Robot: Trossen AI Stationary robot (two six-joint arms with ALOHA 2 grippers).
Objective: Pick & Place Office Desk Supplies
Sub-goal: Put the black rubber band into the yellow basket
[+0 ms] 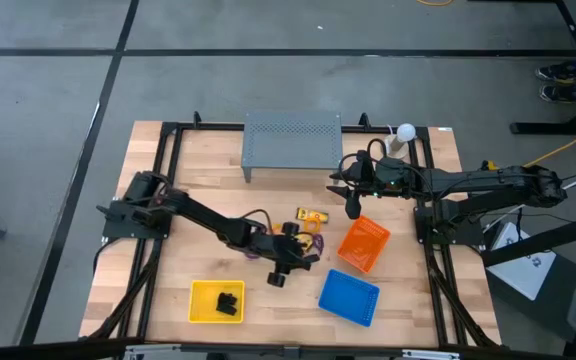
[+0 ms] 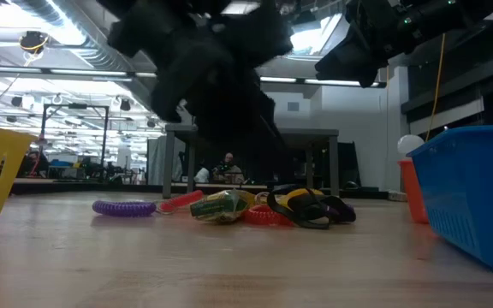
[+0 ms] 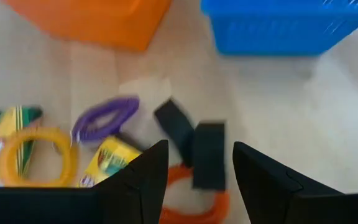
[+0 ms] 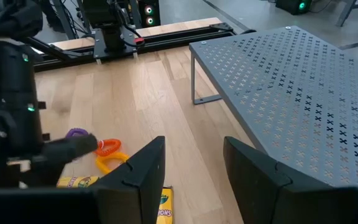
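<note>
Two black clips (image 3: 194, 146) lay just ahead of the left gripper (image 3: 194, 180), its fingers apart and empty. Beside them sat a purple loop (image 3: 104, 118), yellow packets (image 3: 107, 160), perhaps an orange loop (image 3: 194, 205). Right gripper (image 4: 191, 168) hung open beyond.

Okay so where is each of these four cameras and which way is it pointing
High: overhead, straight down; both arms, yellow basket.
Low: table height, looking level across at the purple loop; arms above.
Left wrist: over black clips; left gripper open.
Right wrist: faces grey shelf; right gripper open.
Shared: purple loop, low and left wrist.
</note>
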